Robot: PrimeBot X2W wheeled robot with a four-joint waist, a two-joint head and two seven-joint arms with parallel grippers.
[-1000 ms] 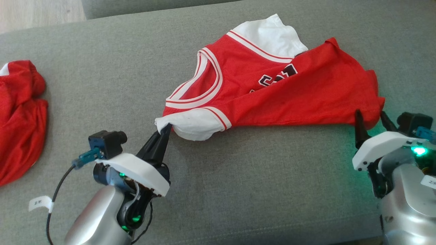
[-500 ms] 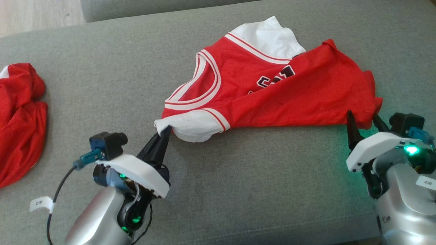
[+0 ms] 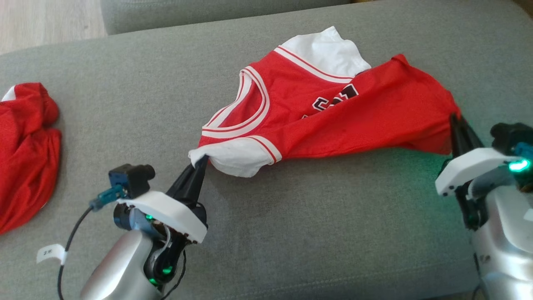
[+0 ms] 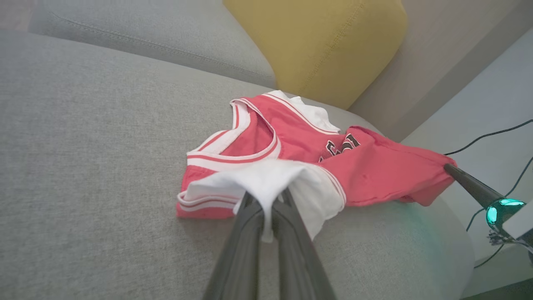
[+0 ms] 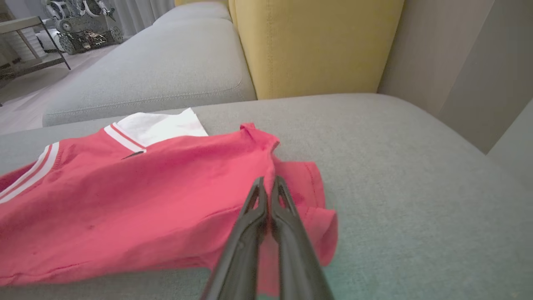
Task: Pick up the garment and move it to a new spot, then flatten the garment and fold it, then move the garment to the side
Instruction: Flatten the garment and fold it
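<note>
At the seat cushion's (image 3: 291, 233) left edge a red cloth (image 3: 25, 154) lies bunched. Near the cushion's front middle, my left gripper (image 3: 202, 161) pinches the white sleeve (image 3: 233, 156) of the jersey (image 3: 333, 121), which lies rumpled mid-cushion. Toward the cushion's right end, my right gripper (image 3: 454, 123) is clamped on the hem corner (image 5: 266, 175). I judge this the flattening step. Next I need to draw both arms apart evenly without losing either pinch.

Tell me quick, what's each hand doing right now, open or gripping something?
Left hand: closed, pinching the white sleeve of the jersey.
Right hand: closed, gripping the jersey's red hem corner.
</note>
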